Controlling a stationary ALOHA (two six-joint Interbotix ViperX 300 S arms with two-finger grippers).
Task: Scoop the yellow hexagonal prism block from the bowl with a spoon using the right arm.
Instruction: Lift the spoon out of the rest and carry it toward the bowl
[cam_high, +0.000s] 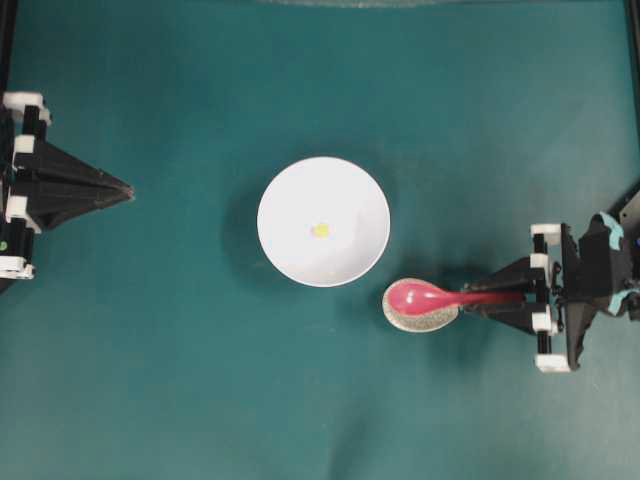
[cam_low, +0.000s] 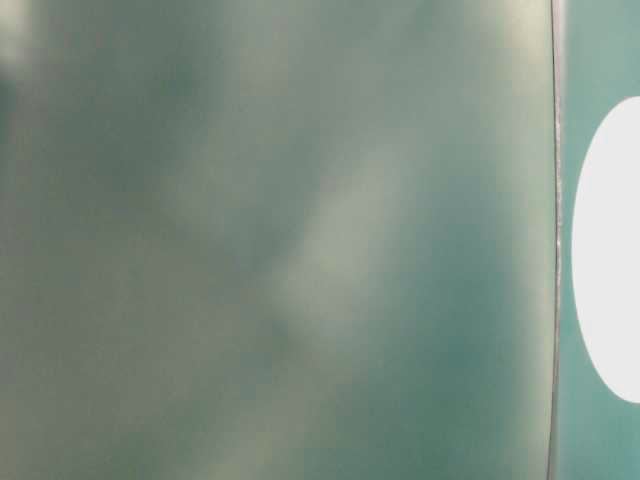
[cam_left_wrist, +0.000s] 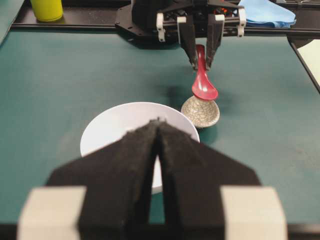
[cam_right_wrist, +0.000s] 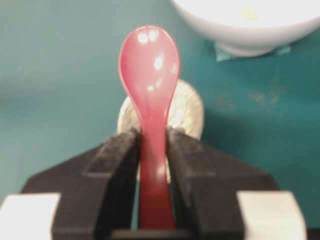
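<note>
The white bowl (cam_high: 285, 195) stands mid-table with the tiny yellow hexagonal block (cam_high: 320, 230) at its centre. The red-pink spoon (cam_high: 425, 296) is held up with its scoop above a speckled beige spoon rest (cam_high: 425, 320) to the bowl's lower right. My right gripper (cam_high: 480, 295), with teal tape, is shut on the spoon's handle. In the right wrist view its fingers (cam_right_wrist: 120, 150) press both sides of the spoon (cam_right_wrist: 150, 70), with the bowl (cam_right_wrist: 250, 37) and block (cam_right_wrist: 250, 12) ahead at the right. My left gripper (cam_high: 128, 190) is shut and empty at the far left, its tips (cam_left_wrist: 159, 122) pointing at the bowl (cam_left_wrist: 115, 125).
A yellow cup (cam_left_wrist: 47, 9) and a blue cloth (cam_left_wrist: 265, 12) sit beyond the far rail behind the right arm. The table-level view is blurred green with a white oval (cam_low: 610, 250) at its right edge.
</note>
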